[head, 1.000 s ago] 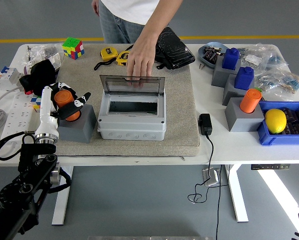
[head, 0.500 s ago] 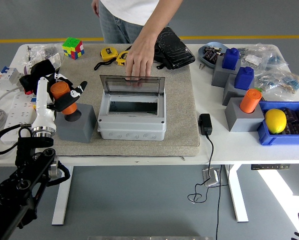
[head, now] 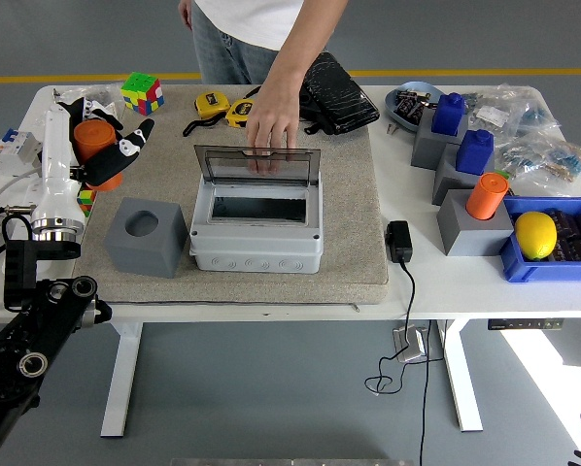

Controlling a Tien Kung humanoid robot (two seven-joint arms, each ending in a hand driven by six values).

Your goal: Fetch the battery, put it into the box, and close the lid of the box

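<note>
My left hand (head: pixel 101 155) has lifted up and to the far left, drawing the orange battery (head: pixel 91 143) clear of the grey holder (head: pixel 145 236), whose socket now shows empty. My fingers are clenched around the battery, held well left of the open box (head: pixel 256 228). A person's hand (head: pixel 271 121) props the lid (head: pixel 257 165) upright. Carrying it rightward comes next, I judge.

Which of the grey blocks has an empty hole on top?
The grey block left of the box. The three blocks at the right each hold a cylinder; this one's orange battery is in the left hand.
</note>
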